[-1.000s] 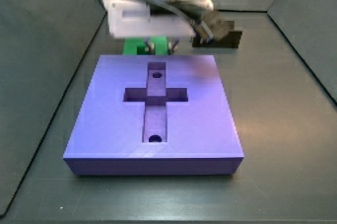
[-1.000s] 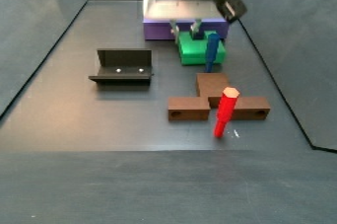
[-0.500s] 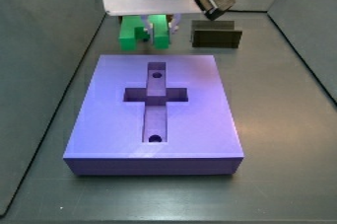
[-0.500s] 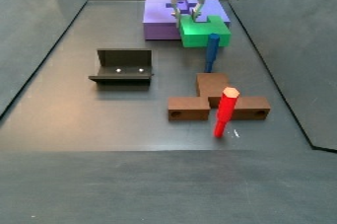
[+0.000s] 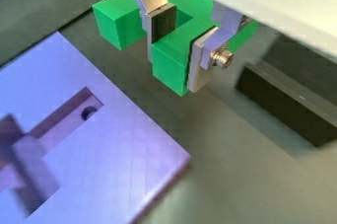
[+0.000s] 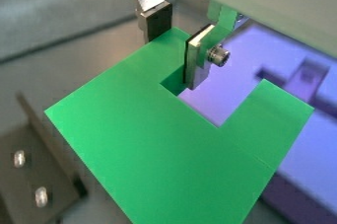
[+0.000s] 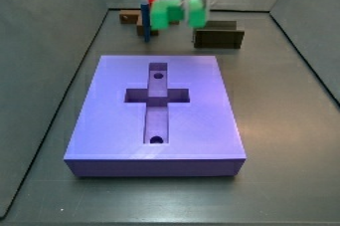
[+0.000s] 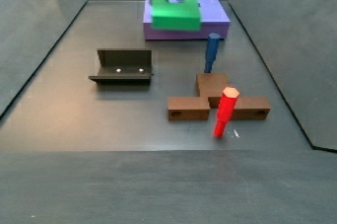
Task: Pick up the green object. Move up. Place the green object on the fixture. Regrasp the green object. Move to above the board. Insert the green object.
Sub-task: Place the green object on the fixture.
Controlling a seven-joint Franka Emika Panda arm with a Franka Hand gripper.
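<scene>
The tool is raised high above the bench, near its far edge, with its silver fingers clamped on one prong of the green object. In a side view the green object hangs in the air beyond the far edge of the board; in a side view it shows over the board. Both wrist views show its two prongs side by side with the open slot between them. Which way its long axis runs along the bench I cannot tell. The fixture sits well apart on the bench, its open side toward the near edge. A brown stand with a red post sits nearer the front.
</scene>
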